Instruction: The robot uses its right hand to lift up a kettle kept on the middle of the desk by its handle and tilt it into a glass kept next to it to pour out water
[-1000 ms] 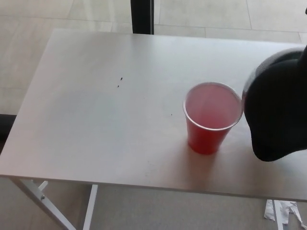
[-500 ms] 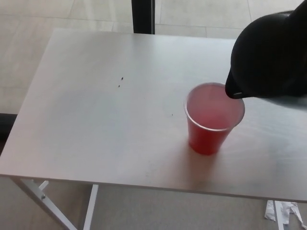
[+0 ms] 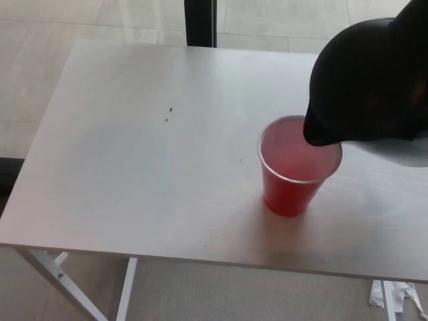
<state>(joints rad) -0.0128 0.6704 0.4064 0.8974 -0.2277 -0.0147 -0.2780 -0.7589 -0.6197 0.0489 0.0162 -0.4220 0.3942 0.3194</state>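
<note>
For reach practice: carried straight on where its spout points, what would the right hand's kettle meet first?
Probably the red cup; the kettle's spout overlaps its rim, depth unclear. The hand is out of view.

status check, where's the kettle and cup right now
Hands not in view. Black kettle lifted, tilted, spout over the red cup rim. Table around the cup: nothing blocking.

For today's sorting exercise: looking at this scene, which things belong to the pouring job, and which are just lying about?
Part of the job:
- black kettle, tilted with its spout over the cup
- red cup, upright on the white desk

Just lying about:
- small dark specks on the desk
- scraps of white paper on the floor
</note>
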